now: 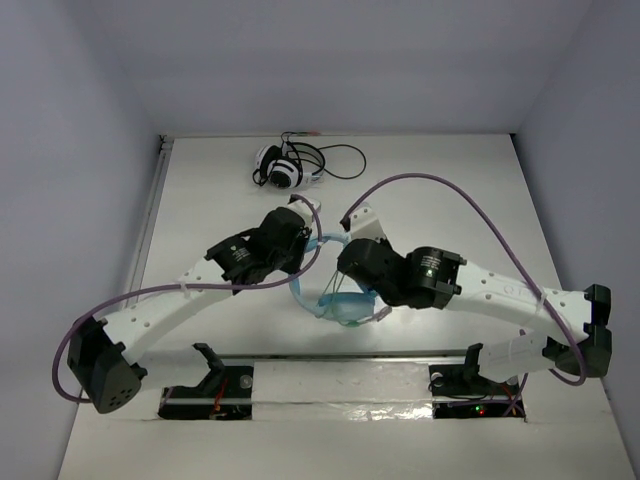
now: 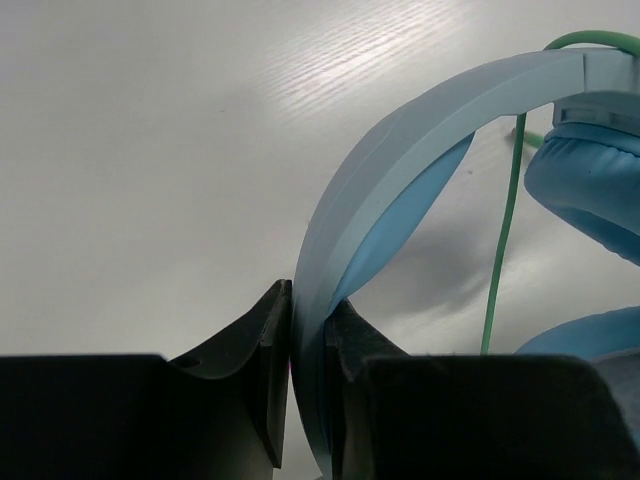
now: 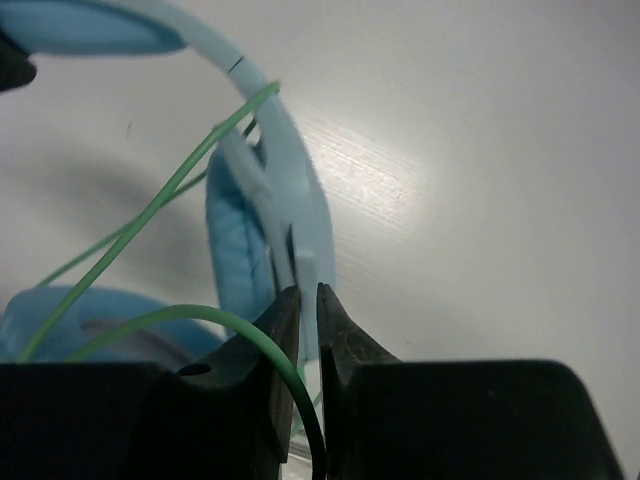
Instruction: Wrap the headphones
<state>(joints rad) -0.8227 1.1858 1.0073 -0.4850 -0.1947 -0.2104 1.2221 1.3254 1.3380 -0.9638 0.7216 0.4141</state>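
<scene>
Bracing the headphones (image 1: 338, 306) at the middle of the table (image 1: 450, 200), the left gripper (image 2: 308, 320) clamps its jaws on the wide band (image 2: 400, 130), presumably steadying it so the right gripper (image 3: 308, 310), jaws pinched almost shut on the green cable (image 3: 150, 215), can wind it.

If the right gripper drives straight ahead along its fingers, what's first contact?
The headphones. Their pale blue band, where it meets the ear cup, sits right past the tips of the right gripper, which is pinching the green cable. The gap looks small, though depth is hard to judge from the wrist view.
</scene>
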